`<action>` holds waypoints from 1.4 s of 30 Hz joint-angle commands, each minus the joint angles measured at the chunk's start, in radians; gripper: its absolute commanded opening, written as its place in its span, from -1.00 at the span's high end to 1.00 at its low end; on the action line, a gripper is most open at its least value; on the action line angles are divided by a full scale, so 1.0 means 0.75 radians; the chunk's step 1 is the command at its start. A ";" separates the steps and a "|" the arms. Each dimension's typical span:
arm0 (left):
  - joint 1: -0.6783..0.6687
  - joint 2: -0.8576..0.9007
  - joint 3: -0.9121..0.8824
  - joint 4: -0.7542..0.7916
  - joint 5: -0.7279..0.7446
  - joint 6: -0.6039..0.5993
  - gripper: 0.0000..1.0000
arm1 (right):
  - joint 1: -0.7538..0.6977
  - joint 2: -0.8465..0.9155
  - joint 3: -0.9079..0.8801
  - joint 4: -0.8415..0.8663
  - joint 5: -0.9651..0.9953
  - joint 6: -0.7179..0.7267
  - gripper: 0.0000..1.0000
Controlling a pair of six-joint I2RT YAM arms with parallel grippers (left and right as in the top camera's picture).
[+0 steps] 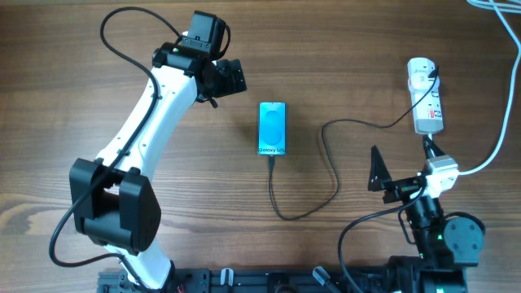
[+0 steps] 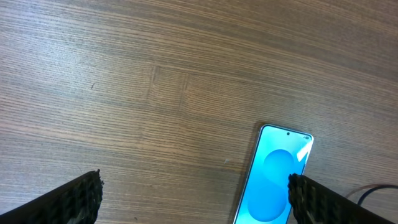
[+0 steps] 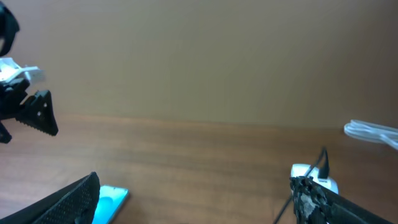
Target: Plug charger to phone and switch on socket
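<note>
The phone [image 1: 273, 128] lies flat mid-table, cyan screen up; it also shows in the left wrist view [image 2: 273, 180] and the right wrist view [image 3: 112, 200]. The thin black charger cable [image 1: 330, 175] runs from the phone's near edge in a loop to a black plug in the white socket strip [image 1: 426, 96] at the far right, also seen in the right wrist view [image 3: 314, 174]. My left gripper [image 1: 228, 79] is open, empty, above the table left of the phone. My right gripper [image 1: 399, 175] is open, empty, near the strip's near end.
The thick white cord [image 1: 498, 138] curves from the strip's near end along the right edge to the top corner. The left arm [image 1: 146, 122] stretches diagonally over the left half of the wooden table [image 1: 81, 65].
</note>
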 commanded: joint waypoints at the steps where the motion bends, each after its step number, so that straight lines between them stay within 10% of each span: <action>1: 0.003 0.004 0.002 0.004 -0.018 -0.011 -1.00 | 0.042 -0.022 -0.073 0.081 -0.021 -0.061 -1.00; 13: 0.003 0.004 0.002 0.004 -0.018 -0.011 -1.00 | 0.097 -0.184 -0.319 0.358 0.081 -0.076 -1.00; 42: 0.003 0.004 0.002 0.004 -0.018 -0.011 -1.00 | 0.079 -0.183 -0.316 0.128 0.256 -0.042 -0.99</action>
